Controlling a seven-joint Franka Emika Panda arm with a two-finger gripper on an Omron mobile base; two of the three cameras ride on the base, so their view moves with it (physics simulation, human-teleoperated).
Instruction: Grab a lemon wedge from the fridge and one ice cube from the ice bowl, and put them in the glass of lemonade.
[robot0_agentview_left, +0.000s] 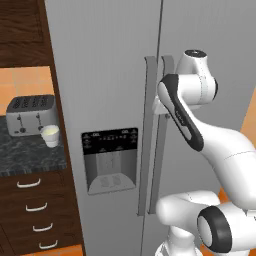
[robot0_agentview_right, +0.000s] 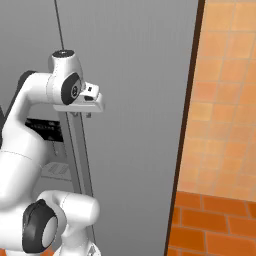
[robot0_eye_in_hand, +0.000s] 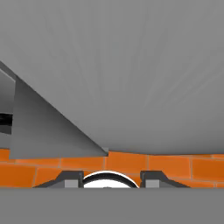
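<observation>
Fridge (robot0_agentview_left: 110, 75) doors are both closed, so the lemon wedge is presumably inside and not visible. The gripper (robot0_agentview_right: 89, 106) sits at the right door's handle (robot0_agentview_right: 80, 150), whose long axis runs vertically; the fingers point down, not toward it, touching or just beside. They are apart, with nothing clamped. The glass of lemonade (robot0_agentview_left: 50, 135) waits on the tabletop (robot0_agentview_left: 30, 155) beside the toaster (robot0_agentview_left: 30, 114), well left of the arm.

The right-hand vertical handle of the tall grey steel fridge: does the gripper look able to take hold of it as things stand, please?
Probably no. The gripper is already at the right-hand long grey handle of the tall grey steel fridge, but its fingers point down, not toward it; both doors look shut. The fingers are apart, not closed on it.
</observation>
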